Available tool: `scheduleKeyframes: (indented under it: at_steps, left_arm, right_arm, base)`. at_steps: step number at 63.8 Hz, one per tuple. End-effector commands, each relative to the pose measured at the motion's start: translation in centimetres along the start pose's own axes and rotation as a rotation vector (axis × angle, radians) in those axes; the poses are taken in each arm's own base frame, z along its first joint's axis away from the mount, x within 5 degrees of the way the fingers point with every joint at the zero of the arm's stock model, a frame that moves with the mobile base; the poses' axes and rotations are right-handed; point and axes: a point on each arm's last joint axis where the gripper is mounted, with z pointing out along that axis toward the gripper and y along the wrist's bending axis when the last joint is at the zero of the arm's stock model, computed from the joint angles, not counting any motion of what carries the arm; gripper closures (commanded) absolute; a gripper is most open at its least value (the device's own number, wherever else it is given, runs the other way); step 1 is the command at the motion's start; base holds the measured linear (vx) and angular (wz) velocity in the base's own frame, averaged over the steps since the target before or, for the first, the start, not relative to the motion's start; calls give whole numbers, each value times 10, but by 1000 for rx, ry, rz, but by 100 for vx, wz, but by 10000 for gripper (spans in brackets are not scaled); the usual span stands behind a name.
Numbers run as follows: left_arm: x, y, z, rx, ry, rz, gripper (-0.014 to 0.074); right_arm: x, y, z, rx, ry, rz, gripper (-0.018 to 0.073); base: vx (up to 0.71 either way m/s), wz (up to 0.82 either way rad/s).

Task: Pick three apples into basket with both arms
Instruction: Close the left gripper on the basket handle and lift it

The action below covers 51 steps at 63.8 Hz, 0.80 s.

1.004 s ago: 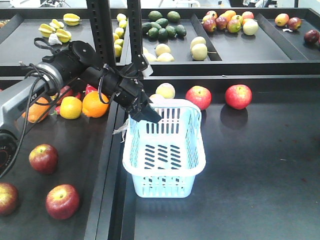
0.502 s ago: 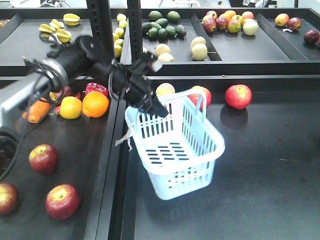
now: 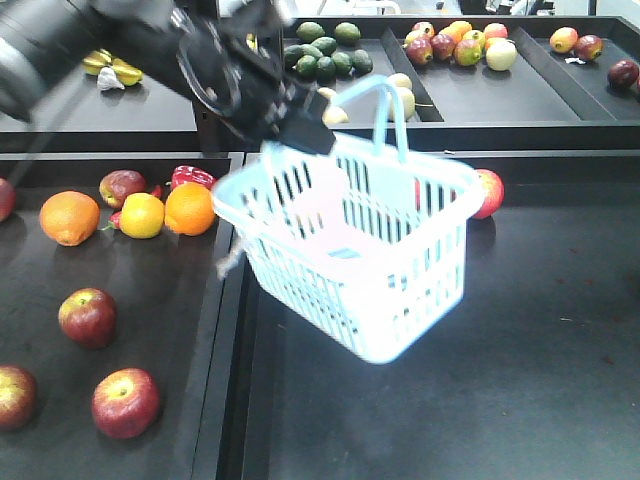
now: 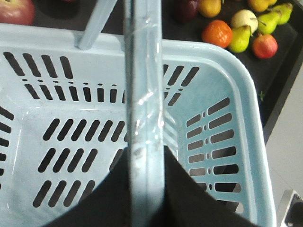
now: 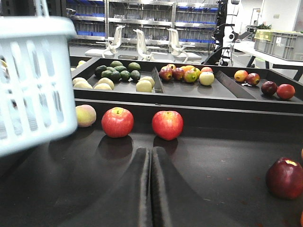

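The pale blue basket (image 3: 370,260) hangs tilted in the air over the right tray, its hoop handle (image 3: 385,95) standing up. My left gripper (image 3: 305,130) is shut on a plastic-wrapped blue bar at the basket's top (image 4: 144,94), the jaws pressed on either side of it (image 4: 147,153). The basket holds no fruit. Several dark red apples (image 3: 88,316) (image 3: 125,402) (image 3: 12,395) lie in the left tray. My right gripper (image 5: 151,150) is shut and empty, low over the right tray, with the basket (image 5: 33,85) at its upper left.
Two bright red apples (image 5: 117,122) (image 5: 167,125) and a pale fruit (image 5: 85,115) lie ahead of the right gripper, with a dark apple (image 5: 284,178) at its right. Oranges (image 3: 69,217) (image 3: 191,208) sit in the left tray. A raised divider (image 3: 225,330) separates the trays. The back trays hold mixed fruit.
The left arm has risen and swung the basket up off the tray; it now hangs tilted and higher, covering one of the red apples behind it.
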Motion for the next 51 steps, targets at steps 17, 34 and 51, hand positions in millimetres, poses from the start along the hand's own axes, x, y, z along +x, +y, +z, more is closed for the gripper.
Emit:
scheduleKeyframes:
  at_steps: [17,34,51]
  left_arm:
    - [4,-113,-91,75,-180,108,604]
    - [39,-131,-100,10,-124,142,604]
    - [83,-134,-110,13,-277,71,604]
  right_arm:
    - [-2,0,0,3,-66,-16,561]
    - [-2,0,0,3,-66,-16,561]
    - [-2,0,0,3,-66,-16,561]
  base:
    - [0,0]
    - [0,0]
    - [0,0]
